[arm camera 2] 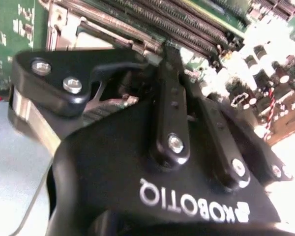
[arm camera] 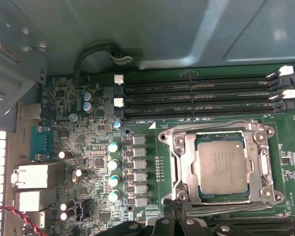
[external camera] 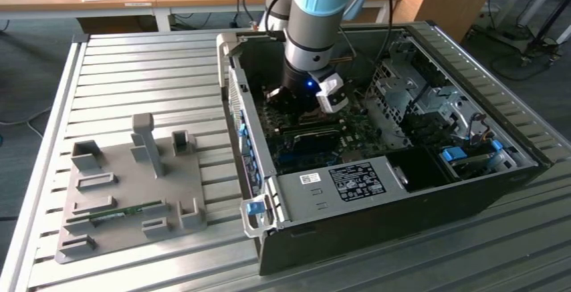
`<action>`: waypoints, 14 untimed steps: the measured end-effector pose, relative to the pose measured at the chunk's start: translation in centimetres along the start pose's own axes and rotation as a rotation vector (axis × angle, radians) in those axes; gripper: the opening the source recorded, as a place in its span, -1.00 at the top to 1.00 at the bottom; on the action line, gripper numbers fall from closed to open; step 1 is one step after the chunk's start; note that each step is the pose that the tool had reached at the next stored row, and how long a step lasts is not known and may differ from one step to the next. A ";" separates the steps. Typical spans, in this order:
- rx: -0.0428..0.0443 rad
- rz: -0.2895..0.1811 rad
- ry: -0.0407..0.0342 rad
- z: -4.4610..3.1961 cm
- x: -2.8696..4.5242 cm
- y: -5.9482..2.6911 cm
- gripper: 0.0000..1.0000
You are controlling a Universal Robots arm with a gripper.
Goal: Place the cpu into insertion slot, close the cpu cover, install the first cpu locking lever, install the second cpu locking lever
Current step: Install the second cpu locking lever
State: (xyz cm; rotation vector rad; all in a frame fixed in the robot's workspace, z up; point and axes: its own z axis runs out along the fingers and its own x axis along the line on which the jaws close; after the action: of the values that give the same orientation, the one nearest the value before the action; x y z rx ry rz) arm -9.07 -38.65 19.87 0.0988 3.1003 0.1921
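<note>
Gripper (arm camera 2: 169, 54) fingers look pressed together, apparently pinching nothing, low over the motherboard (arm camera: 88, 147) beside the socket. Inside it the cpu (arm camera: 222, 167) lies seated, with the cpu cover (arm camera: 187, 162) closed around it.

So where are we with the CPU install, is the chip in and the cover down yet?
The cpu sits seated in the socket, and the cpu cover looks closed flat around it. The claw hovers at the socket's edge, seemingly empty. I can't tell whether either locking lever is latched, so treat both levers as possibly left.
</note>
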 end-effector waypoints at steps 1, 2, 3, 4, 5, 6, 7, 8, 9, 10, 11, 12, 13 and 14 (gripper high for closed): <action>-0.0004 0.000 -0.0005 0.14 0.05 -0.01 0.79; -0.0015 0.000 -0.0019 0.27 0.07 -0.01 0.79; -0.0012 0.000 -0.0019 0.31 0.11 -0.03 0.79; -0.0011 0.000 -0.0016 0.31 0.13 -0.03 0.79; -0.0008 0.000 -0.0013 0.31 0.14 -0.04 0.79; -0.0006 0.000 -0.0013 0.31 0.15 -0.04 0.79; -0.0006 0.000 -0.0013 0.31 0.16 -0.04 0.79; -0.0007 0.000 -0.0014 0.32 0.16 -0.04 0.79; -0.0008 0.000 -0.0014 0.32 0.16 -0.04 0.79; -0.0007 0.000 -0.0014 0.32 0.16 -0.04 0.79; -0.0009 0.000 -0.0015 0.30 0.16 -0.03 0.79; -0.0009 0.000 -0.0014 0.25 0.16 -0.03 0.79; -0.0010 0.000 -0.0015 0.16 0.16 -0.02 0.79; -0.0008 0.000 -0.0014 0.02 0.15 0.00 0.79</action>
State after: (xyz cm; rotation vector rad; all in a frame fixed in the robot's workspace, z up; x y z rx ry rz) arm -9.22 -38.64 19.85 0.0987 3.0988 0.1931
